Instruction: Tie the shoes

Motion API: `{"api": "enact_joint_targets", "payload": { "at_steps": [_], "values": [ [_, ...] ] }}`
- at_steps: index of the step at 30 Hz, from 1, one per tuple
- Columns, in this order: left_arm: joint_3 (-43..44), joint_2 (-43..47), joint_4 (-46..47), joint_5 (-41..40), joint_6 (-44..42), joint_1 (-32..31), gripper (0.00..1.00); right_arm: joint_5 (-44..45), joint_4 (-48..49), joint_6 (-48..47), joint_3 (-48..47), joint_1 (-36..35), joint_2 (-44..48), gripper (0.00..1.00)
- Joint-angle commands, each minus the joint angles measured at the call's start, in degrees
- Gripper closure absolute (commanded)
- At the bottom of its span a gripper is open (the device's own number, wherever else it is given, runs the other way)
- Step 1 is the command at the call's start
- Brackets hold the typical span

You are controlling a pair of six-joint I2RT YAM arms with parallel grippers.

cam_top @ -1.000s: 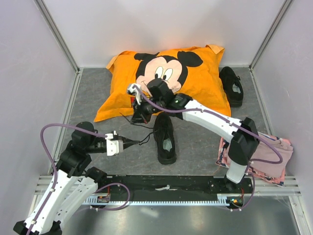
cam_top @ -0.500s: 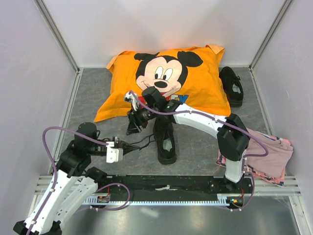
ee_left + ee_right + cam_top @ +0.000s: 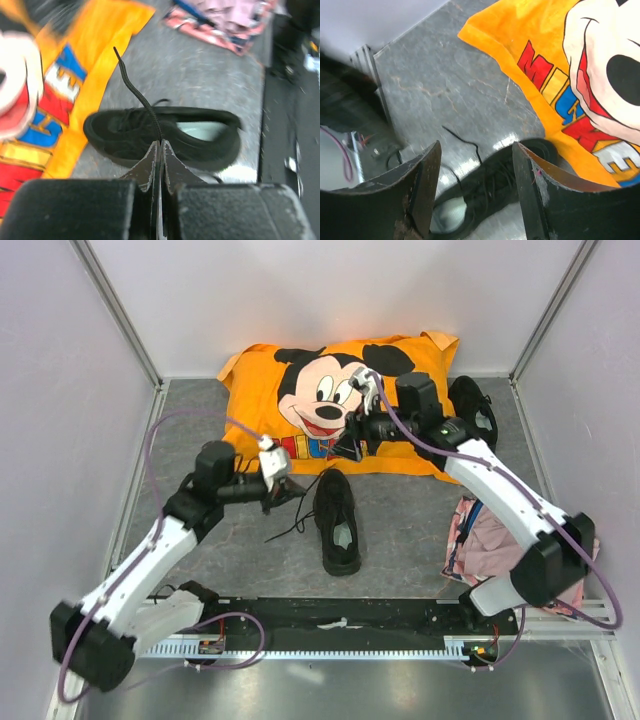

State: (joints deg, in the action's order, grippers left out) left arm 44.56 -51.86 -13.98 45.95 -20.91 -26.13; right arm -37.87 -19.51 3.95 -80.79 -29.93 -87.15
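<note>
One black shoe [image 3: 338, 522] lies on the grey floor between the arms, its toe toward the pillow. My left gripper [image 3: 290, 490] sits just left of it, shut on a thin black lace [image 3: 142, 100] that rises out of the closed jaws [image 3: 160, 146] in front of the shoe [image 3: 200, 131]. My right gripper [image 3: 346, 445] hovers open above the shoe's toe at the pillow's front edge, nothing between its fingers [image 3: 476, 147]. Beneath them I see the shoe [image 3: 492, 192] and a loose lace end [image 3: 465, 141] on the floor. The second shoe [image 3: 475, 415] rests at the back right.
An orange Mickey Mouse pillow [image 3: 420, 425] fills the back of the floor. A pink cloth [image 3: 495, 550] lies at the right near the right arm's base. Pale walls and metal rails enclose the floor on three sides.
My right gripper has opened and swung away right and back, over the pillow's edge. My left gripper, still shut on the lace, has moved away from the near edge toward the pillow.
</note>
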Motion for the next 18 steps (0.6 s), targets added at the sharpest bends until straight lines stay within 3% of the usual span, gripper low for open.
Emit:
{"api": "enact_joint_targets", "payload": {
  "at_steps": [1, 8, 13, 18],
  "values": [
    [5.71, -12.17, 9.75, -7.98, 16.48, -0.06, 0.98, 3.76, -8.52, -12.11, 5.72, -1.44, 7.24, 0.35],
    [13.1, -28.54, 10.55, -14.4, 23.89, 0.2, 0.98, 8.85, -13.09, -21.51, 11.71, -5.47, 10.87, 0.42],
    [15.65, -34.44, 7.92, -17.56, 26.0, 0.99, 0.98, 15.8, -13.98, -29.95, 11.28, -14.44, 7.45, 0.43],
    [14.95, -37.17, 5.54, -18.71, 27.93, 2.57, 0.98, 16.68, -12.66, -35.93, 8.73, -20.07, 1.3, 0.44]
  ]
}}
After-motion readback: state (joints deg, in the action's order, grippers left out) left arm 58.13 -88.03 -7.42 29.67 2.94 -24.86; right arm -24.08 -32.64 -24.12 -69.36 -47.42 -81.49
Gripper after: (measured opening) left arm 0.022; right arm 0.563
